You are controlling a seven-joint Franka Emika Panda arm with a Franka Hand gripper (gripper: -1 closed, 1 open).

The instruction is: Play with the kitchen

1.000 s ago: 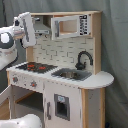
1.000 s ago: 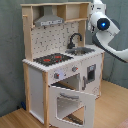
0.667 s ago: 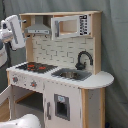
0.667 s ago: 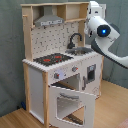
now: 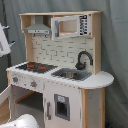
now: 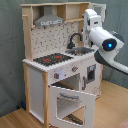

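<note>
The claw (image 6: 91, 19) hangs beside the kitchen's (image 6: 60, 70) top shelf in the second exterior view, above the sink (image 6: 82, 50); I cannot tell how its fingers stand. The kitchen stands on the floor, oven door (image 6: 70, 102) swung open below the hob (image 6: 52, 59), faucet (image 6: 75, 39) behind the sink.

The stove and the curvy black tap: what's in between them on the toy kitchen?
The grey sink sits between the stove and the tap on the kitchen counter, seen in both exterior views.

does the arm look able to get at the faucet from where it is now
Probably yes: in the second exterior view the arm hangs just beside the black faucet above the sink, with nothing visible between them.
</note>
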